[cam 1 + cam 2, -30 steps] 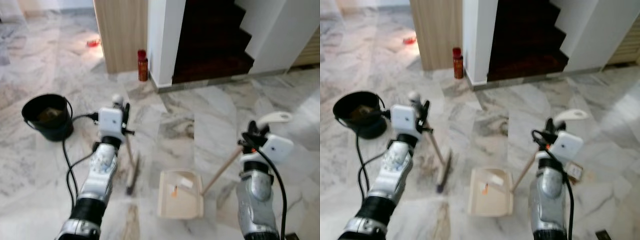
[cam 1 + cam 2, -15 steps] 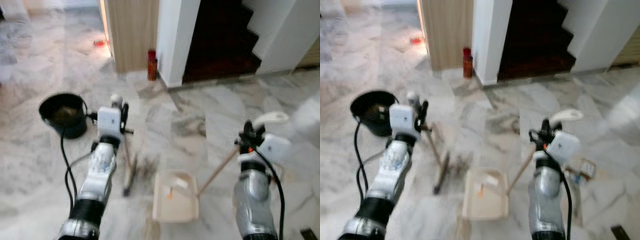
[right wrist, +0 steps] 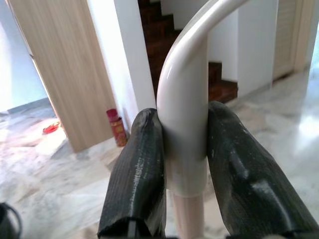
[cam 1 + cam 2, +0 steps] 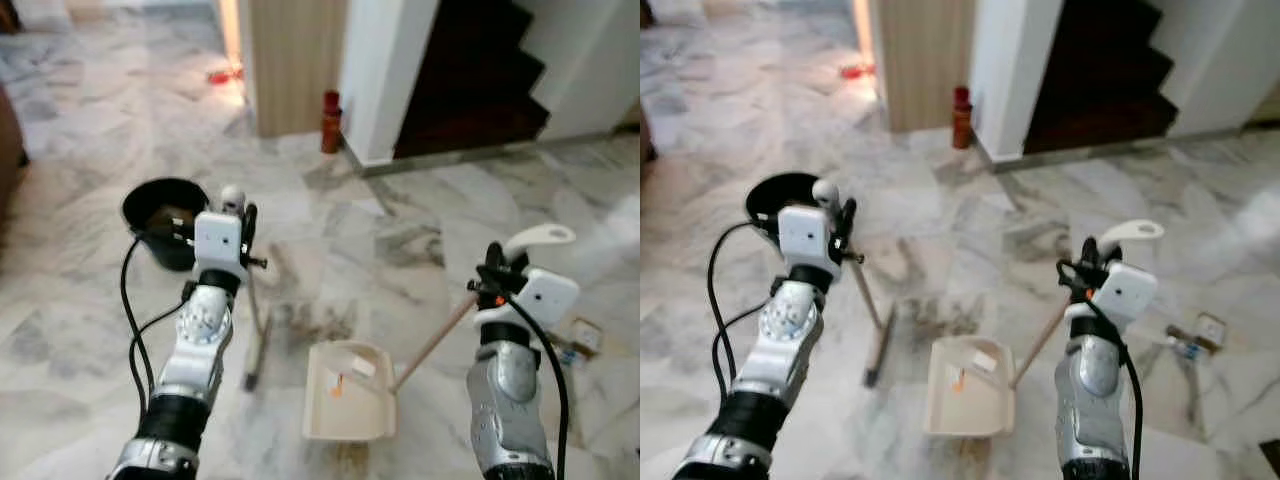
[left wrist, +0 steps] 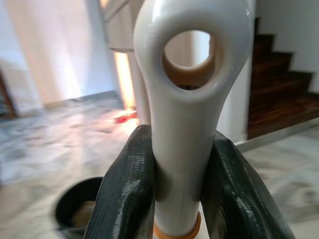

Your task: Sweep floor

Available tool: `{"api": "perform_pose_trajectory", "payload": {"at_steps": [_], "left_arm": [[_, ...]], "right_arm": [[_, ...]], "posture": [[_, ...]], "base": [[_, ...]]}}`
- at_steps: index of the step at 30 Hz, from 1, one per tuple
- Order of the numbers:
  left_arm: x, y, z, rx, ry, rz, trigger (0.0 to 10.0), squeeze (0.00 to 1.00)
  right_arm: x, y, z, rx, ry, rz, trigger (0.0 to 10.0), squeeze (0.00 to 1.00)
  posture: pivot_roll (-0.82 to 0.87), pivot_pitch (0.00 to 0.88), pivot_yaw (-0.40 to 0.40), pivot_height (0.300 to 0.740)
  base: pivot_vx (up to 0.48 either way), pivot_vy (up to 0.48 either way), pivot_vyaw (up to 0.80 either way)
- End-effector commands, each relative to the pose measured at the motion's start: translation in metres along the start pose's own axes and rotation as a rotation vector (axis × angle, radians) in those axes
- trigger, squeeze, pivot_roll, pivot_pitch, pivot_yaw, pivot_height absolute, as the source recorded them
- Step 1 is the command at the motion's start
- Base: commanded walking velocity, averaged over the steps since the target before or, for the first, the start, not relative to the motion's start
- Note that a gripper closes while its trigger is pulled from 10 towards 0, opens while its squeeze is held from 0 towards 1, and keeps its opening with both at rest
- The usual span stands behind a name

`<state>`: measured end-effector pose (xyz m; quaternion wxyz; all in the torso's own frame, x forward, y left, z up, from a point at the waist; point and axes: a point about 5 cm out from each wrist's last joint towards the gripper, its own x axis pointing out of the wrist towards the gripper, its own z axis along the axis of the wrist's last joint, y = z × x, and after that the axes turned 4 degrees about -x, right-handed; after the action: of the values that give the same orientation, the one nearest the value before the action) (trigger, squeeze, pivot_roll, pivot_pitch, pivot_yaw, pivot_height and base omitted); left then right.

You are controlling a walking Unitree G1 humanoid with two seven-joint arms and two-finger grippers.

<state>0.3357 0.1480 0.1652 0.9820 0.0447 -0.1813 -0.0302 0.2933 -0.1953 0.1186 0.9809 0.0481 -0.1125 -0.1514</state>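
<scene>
My left gripper [image 4: 243, 218] is shut on the white top of the broom handle [image 5: 192, 124]; the broom's wooden stick slants down to its dark brush head [image 4: 257, 350] on the marble floor. The right gripper [image 4: 497, 262] is shut on the cream curved handle [image 3: 187, 109] of the dustpan. That cream dustpan [image 4: 347, 392] lies flat on the floor between my arms, with a few scraps in it. A patch of dark veining lies on the floor just beyond the pan.
A black bucket [image 4: 165, 206] stands on the floor at the left. A red can [image 4: 330, 122] stands by the wooden panel and white pillar. Dark stairs [image 4: 470, 80] rise behind. Small litter [image 4: 578, 338] lies at the right.
The camera has swung left, so the bucket, can and stairs have shifted right in the picture. Both grippers keep their holds on broom and dustpan.
</scene>
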Motion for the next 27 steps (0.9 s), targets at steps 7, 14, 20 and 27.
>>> {"api": "perform_pose_trajectory", "payload": {"at_steps": [7, 14, 20, 27], "left_arm": [[0.0042, -0.01, 0.0115, -0.019, -0.051, -0.025, 10.0, 0.0], [0.0043, -0.0101, 0.0118, -0.018, -0.052, -0.023, 10.0, 0.0], [0.0045, -0.0109, 0.0134, -0.008, -0.065, -0.03, 10.0, 0.0], [0.0049, -0.0126, 0.0151, -0.006, -0.076, -0.03, 10.0, 0.0]], "right_arm": [[0.0021, -0.0038, 0.0088, 0.022, -0.041, -0.018, 10.0, 0.0], [0.0025, -0.0036, 0.0095, 0.025, -0.043, -0.016, 10.0, 0.0], [0.0027, -0.0027, 0.01, 0.027, -0.045, -0.012, 10.0, 0.0], [0.0034, -0.0015, 0.0115, 0.02, -0.05, 0.0, 10.0, 0.0]], "posture": [[0.06, 0.099, -0.046, 0.74], [0.06, 0.103, -0.045, 0.74], [0.06, 0.1, -0.043, 0.74], [0.05, 0.089, -0.039, 0.74]], "base": [[0.0, 0.421, 0.0], [0.0, 0.412, 0.0], [0.0, 0.041, 0.0], [0.0, 0.0, 0.0]]}}
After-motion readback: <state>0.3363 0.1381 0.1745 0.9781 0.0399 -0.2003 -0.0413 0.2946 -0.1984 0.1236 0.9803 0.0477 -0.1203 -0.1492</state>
